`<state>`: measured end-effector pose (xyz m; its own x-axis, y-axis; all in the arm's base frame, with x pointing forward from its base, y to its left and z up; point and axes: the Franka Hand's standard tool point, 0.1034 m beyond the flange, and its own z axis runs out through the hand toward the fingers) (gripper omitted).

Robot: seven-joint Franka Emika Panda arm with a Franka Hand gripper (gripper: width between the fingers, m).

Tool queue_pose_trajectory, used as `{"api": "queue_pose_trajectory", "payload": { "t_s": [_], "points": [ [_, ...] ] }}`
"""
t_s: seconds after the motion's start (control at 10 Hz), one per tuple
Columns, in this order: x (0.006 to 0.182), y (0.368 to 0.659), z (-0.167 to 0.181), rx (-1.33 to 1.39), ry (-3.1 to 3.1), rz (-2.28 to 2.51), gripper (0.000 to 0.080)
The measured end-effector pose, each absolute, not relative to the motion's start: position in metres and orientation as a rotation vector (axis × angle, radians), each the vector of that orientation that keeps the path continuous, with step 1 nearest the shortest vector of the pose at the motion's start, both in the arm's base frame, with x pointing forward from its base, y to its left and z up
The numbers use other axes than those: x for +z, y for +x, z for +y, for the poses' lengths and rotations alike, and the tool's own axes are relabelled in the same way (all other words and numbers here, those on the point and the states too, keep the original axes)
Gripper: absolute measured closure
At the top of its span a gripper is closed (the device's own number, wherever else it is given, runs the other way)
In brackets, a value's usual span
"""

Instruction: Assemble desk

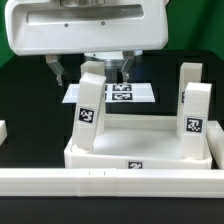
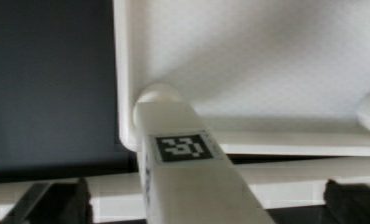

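Note:
The white tray-like tabletop lies near the front of the table with its rim up. Four white legs stand in its corners: two at the exterior view's left, and two at the right. My gripper is open, with one finger on each side of the front left leg's top and not touching it. In the wrist view this leg rises between my dark fingertips with gaps on both sides. My gripper is over the tabletop's corner.
The marker board lies flat behind the tabletop. A long white border rail runs along the front. A small white piece shows at the exterior view's left edge. The table is black.

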<state>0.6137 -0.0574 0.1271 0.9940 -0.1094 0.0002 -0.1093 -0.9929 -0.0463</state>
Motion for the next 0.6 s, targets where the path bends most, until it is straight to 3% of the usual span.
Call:
{"api": "queue_pose_trajectory", "payload": {
  "t_s": [0.6],
  "points": [
    [0.128, 0.629, -0.064, -0.013, -3.151, 0.071, 0.0150]
  ]
}}
